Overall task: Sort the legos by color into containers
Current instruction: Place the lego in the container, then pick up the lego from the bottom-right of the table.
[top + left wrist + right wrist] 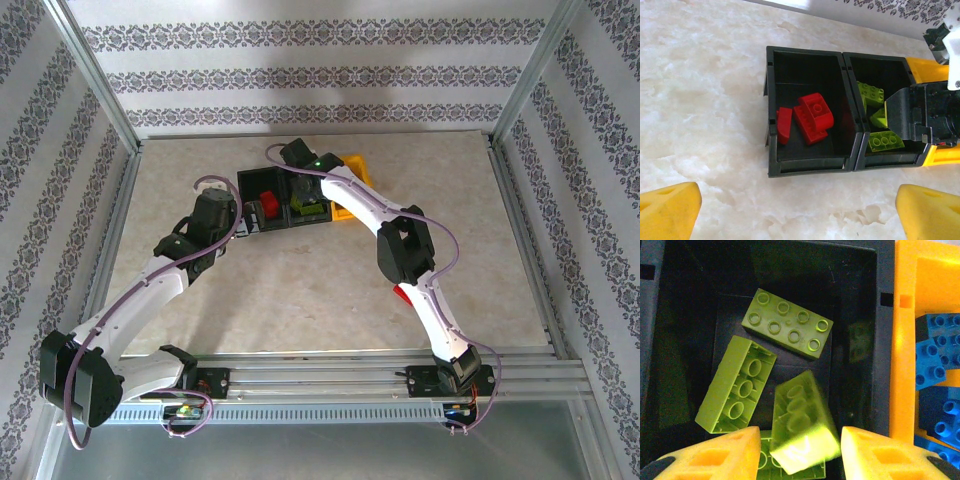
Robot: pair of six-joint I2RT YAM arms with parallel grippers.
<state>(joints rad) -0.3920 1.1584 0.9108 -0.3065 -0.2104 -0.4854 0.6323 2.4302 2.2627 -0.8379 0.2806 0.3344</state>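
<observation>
**A:** Top camera first. A row of three joined open plastic bins [255, 185], two black and one yellow-orange, sits toward the far middle of the pale marbled table [300, 300].

**B:** And the arms?

**A:** The right claw [310, 200] is down over the middle of the row. The left claw [238, 222] is just beside its left end.

**B:** Over to the left wrist.

**A:** The left claw [800, 215] has its yellow fingers [667, 210] wide apart with nothing between them, above bare table on the near side of the bins. The left black bin [805, 50] holds red studded plastic bricks [812, 117]. The middle black bin [875, 59] holds lime green studded plastic bricks [871, 92], with the right claw [905, 117] above them. The yellow-orange bin [925, 67] sits beyond that.

**B:** Right wrist now!

**A:** We're looking straight down into the middle black bin [882, 340]. One lime brick [787, 330] lies studs up and another [735, 385] lies on its side. The right claw [800, 450] has its fingers partly apart around a blurred lime brick [799, 415]. I cannot tell whether they pinch it. Blue studded plastic bricks [940, 375] fill the yellow-orange bin [902, 365] alongside.
</observation>
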